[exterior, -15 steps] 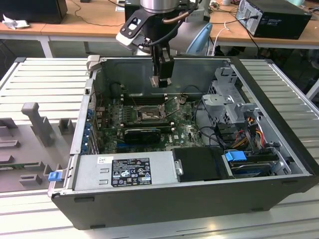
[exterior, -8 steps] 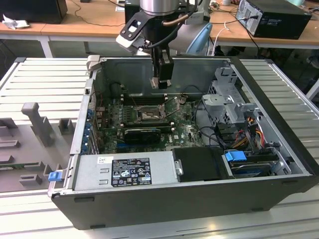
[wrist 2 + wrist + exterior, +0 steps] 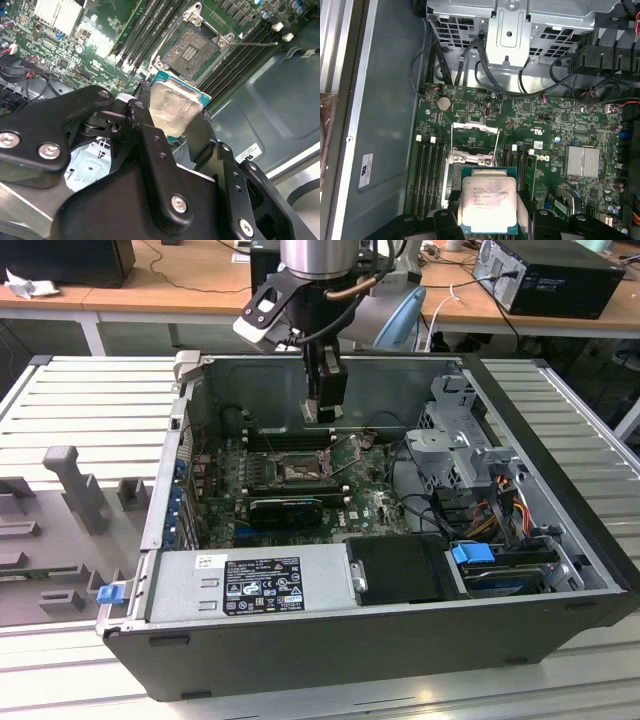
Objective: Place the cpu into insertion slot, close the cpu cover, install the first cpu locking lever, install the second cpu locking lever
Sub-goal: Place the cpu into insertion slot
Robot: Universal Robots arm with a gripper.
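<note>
Your black two-finger gripper (image 3: 172, 125) is clamped on the small silver-topped square cpu (image 3: 487, 200), by its edges I think. It's light, stiff, slick on top and fragile underneath, so grip the edges only.

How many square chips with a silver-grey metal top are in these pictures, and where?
1. The square silver-grey cpu is held by the black gripper above the green motherboard. The dark square insertion slot is empty, so no chip hides there.

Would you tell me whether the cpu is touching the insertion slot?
Apart. In the second wrist view the cpu sits clamped in the gripper, clear of the bare insertion slot.
</note>
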